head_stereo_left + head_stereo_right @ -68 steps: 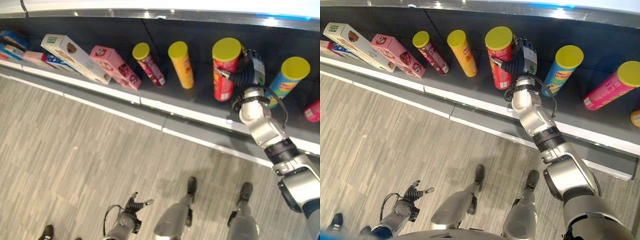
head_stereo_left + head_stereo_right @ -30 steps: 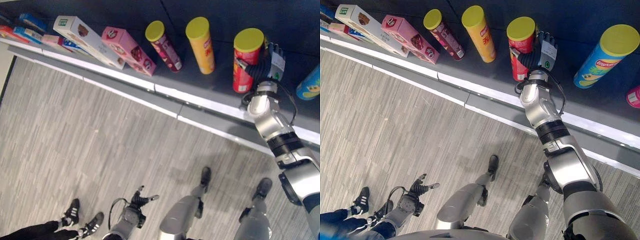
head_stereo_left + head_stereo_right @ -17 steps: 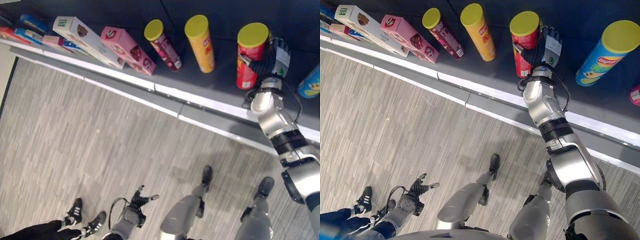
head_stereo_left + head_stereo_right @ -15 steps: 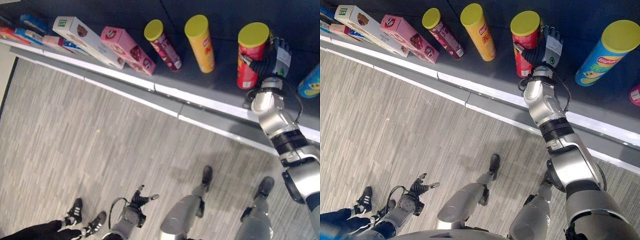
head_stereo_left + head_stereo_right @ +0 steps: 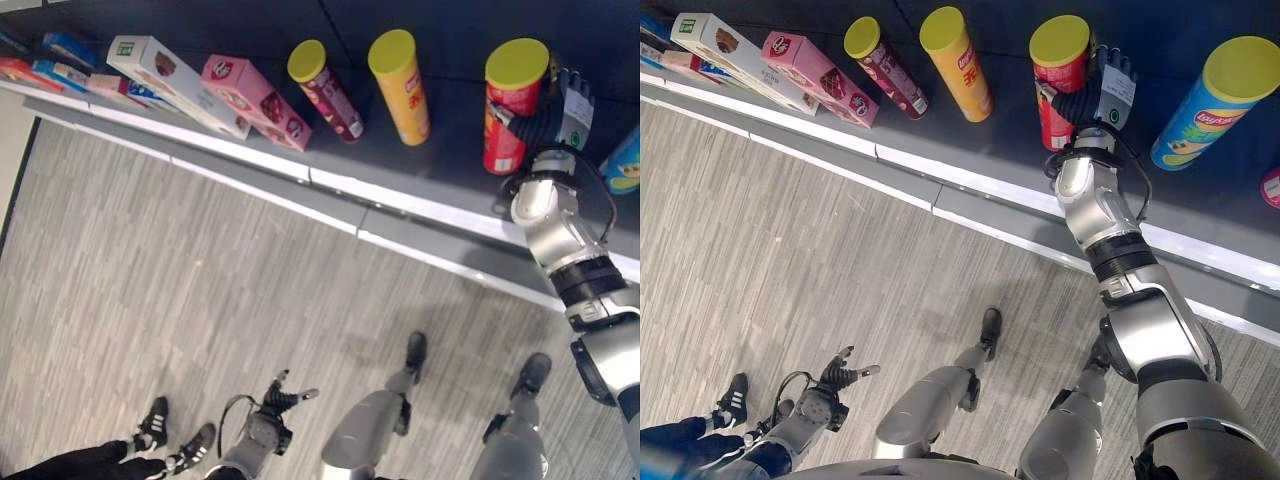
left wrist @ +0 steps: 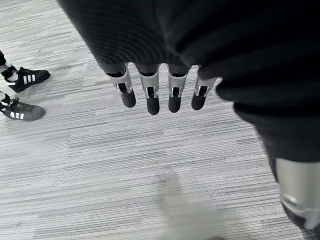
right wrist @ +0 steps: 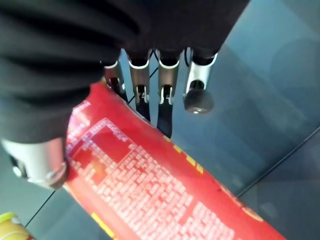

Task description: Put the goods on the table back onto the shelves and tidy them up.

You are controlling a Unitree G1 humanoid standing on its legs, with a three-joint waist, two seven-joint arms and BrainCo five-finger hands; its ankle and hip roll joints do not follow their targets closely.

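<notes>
right robot hand [image 5: 1102,95] grips red can [image 5: 1056,85] (fingers partly hidden behind it).

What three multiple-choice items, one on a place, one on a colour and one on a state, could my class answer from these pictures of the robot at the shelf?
1. Where does the red tube stand on the shelf?
A. Between the orange tube and the blue tube
B. Left of the pink box
C. On the floor

2. What colour is the red tube's lid?
A. White
B. Yellow
C. Black

3. What is the right hand doing?
A. Hanging open over the floor
B. Pressing flat on the pink box
C. Gripping the red tube

Answers: 1 A, as the eye views show the orange tube on its left and the blue tube on its right. 2 B, as the lid is yellow like the others in the row. 3 C, as the right wrist view shows fingers and thumb curled round the tube; the left hand hangs open over the floor.
</notes>
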